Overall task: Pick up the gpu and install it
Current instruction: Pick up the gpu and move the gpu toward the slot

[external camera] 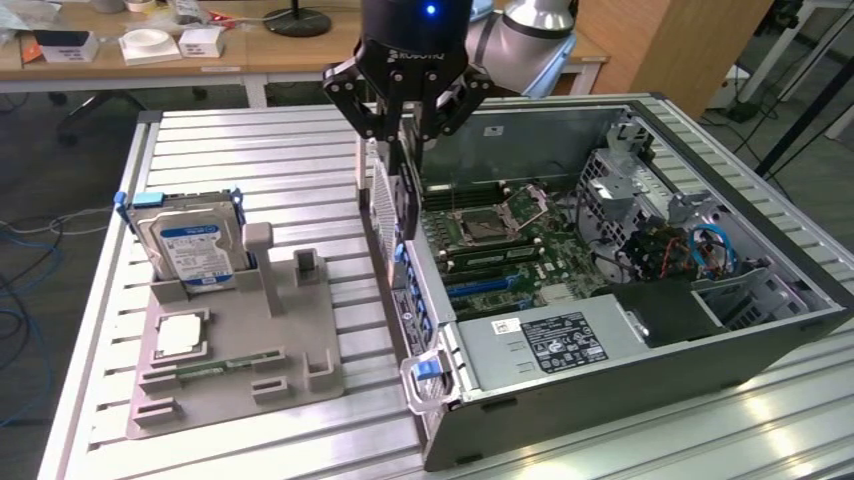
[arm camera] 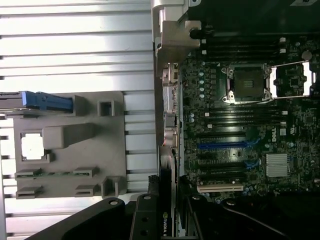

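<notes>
Black-green circuit card, the gpu [external camera: 406, 165] [arm camera: 166, 222]: thin, flat and rectangular, seen edge-on as a narrow dark slab, with a small printed maker's mark on its edge. It is held upright in the pincer [external camera: 404, 135] [arm camera: 169, 192], whose matte black angular fingers are clamped narrow on the card. It hangs over the perforated metal rear wall [external camera: 383, 215] of the computer case, at the edge of the motherboard.

Computer case [external camera: 747, 340]: dark sheet-metal box lying on its side with the side panel off.
- Motherboard [external camera: 521, 250]: dark green, densely populated.
- Processor socket [arm camera: 245, 82]: square, with its metal frame swung open.
- Expansion slots [arm camera: 222, 146]: long and narrow, one of them blue.
- Power supply [external camera: 561, 345]: grey metal block with a black label.

Holder [external camera: 300, 330]: grey moulded plastic, matte, with posts and recesses, lying on the desk on the exterior view's left, well apart from the card.
- Hard drive [external camera: 194, 245]: silver, with a blue-white label and blue side rails, standing upright in the holder.
- Processor chip [external camera: 180, 335]: square and pale, flat in a recess.
- Memory stick [external camera: 214, 368]: slim and green, lying in a groove.

Desk [external camera: 267, 150]: ribbed aluminium with parallel slots and a bright sheen.
</notes>
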Robot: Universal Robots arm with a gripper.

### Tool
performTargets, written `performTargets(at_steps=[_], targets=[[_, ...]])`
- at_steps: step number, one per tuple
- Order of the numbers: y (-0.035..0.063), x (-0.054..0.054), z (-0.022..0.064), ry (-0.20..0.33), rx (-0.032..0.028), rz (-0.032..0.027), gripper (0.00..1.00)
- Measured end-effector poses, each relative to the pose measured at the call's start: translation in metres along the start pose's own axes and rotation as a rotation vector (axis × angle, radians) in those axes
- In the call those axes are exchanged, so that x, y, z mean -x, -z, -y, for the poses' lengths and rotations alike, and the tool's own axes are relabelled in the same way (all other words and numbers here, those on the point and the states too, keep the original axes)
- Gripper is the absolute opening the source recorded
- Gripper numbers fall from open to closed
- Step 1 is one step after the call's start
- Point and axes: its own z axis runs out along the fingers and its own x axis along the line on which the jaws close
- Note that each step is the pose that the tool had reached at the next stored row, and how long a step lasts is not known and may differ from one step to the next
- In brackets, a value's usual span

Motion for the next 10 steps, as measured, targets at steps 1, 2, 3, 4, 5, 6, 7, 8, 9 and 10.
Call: performTargets(at_steps=[1, 2, 3, 4, 5, 6, 7, 8, 9, 10], targets=[[0.0000, 0.0002, 0.0000, 0.000, 0.0004, 0.0000, 0.26], [0.0000, 0.0005, 0.0000, 0.000, 0.0008, -0.0001, 0.26], [0.0000, 0.0009, 0.0000, 0.000, 0.0009, -0.0001, 0.26], [-0.0001, 0.0015, -0.0001, 0.000, 0.0011, -0.0001, 0.26], [0.0000, 0.0021, -0.0001, 0.000, 0.0012, -0.0001, 0.26], [-0.0001, 0.0022, -0.0001, 0.000, 0.0012, 0.0000, 0.26], [0.0000, 0.0022, -0.0001, 0.000, 0.0011, -0.0001, 0.26], [0.0000, 0.0022, -0.0001, 0.000, 0.0011, -0.0001, 0.26], [0.0000, 0.0022, -0.0001, 0.001, 0.0011, -0.0001, 0.26], [0.0000, 0.0022, -0.0001, 0.003, 0.0011, -0.0002, 0.26]])
